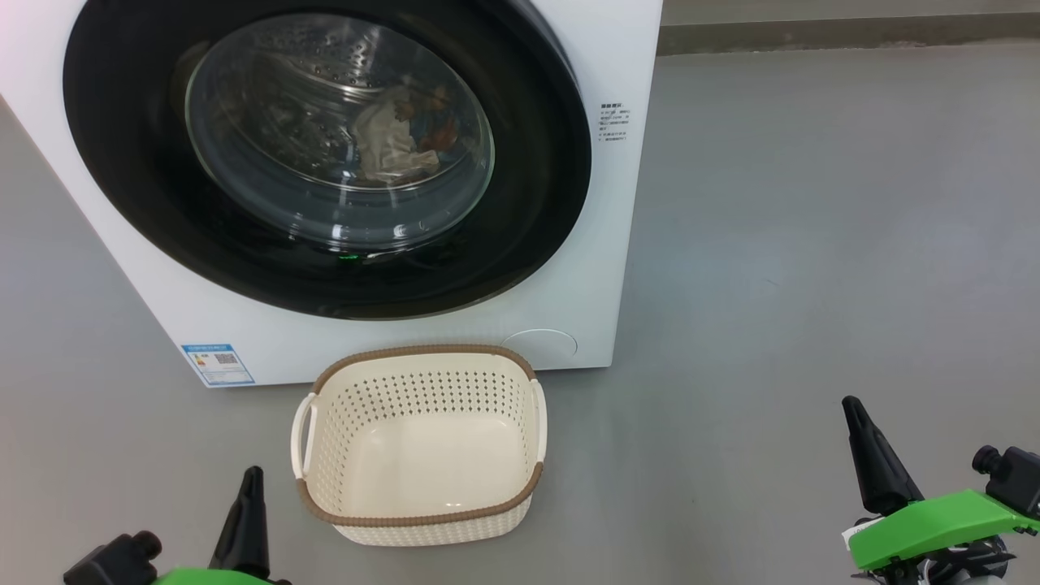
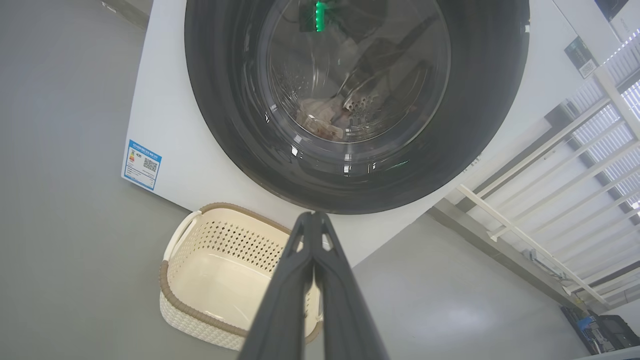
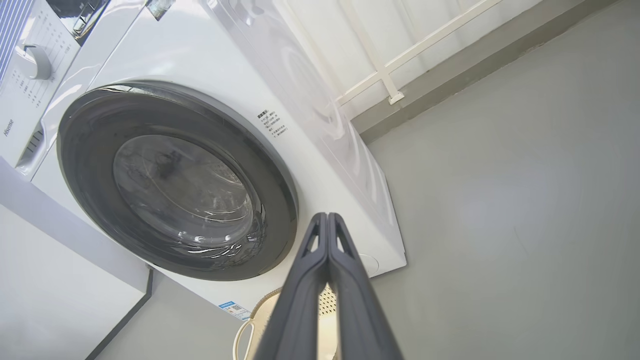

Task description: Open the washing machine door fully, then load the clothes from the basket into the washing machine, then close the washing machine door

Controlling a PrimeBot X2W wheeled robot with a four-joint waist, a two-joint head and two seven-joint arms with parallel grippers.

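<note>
While my left gripper [image 1: 252, 475] rests at lower left, fingers pressed together, a blue label [image 1: 218, 364] with a QR code sits low on the washing machine [image 1: 617, 244], its text too small to read. The washing machine door [image 1: 122, 162] is shut, with the clothes [image 1: 398, 138] behind its glass. The basket [image 1: 422, 351] stands just before it. The small black print [image 1: 613, 122] is illegible, and a Hisense logo [image 3: 8, 127] marks the panel. My right gripper [image 1: 850, 404] is pressed together too.

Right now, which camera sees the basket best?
The head view: the basket sits whole and empty on the floor before the washing machine. In the left wrist view the shut left pincer covers part of it; in the right wrist view a bit of rim and handle peeks out beside the right pincer.
</note>
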